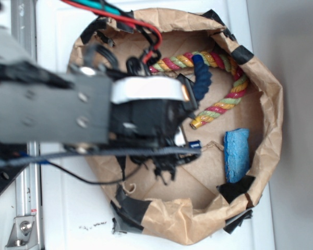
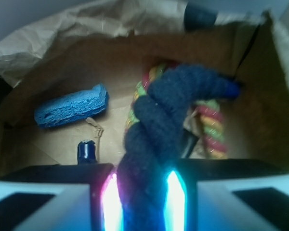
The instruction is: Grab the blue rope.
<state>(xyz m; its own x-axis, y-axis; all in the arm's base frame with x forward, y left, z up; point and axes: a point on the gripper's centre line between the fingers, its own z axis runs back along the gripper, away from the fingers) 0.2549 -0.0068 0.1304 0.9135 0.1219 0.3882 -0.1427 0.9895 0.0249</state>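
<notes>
Fingers [image 2: 143,202] clamped on the short, thick navy twisted rope [image 2: 168,125], which rises between the 2 pads inside the crumpled brown paper basket [image 1: 261,78]. Red-yellow-green twisted rope [image 2: 209,127] lies just beyond. Judgement: hold pressure steady, lift straight, avoid snagging it.

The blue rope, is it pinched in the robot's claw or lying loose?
Pinched. In the wrist view the blue rope runs straight down between the two fingers of the gripper, which press against both its sides.

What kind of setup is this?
Likely a lab robot workcell: a taped brown paper bin on a white table, holding test props, with the end effector shut on the blue rope.
</notes>
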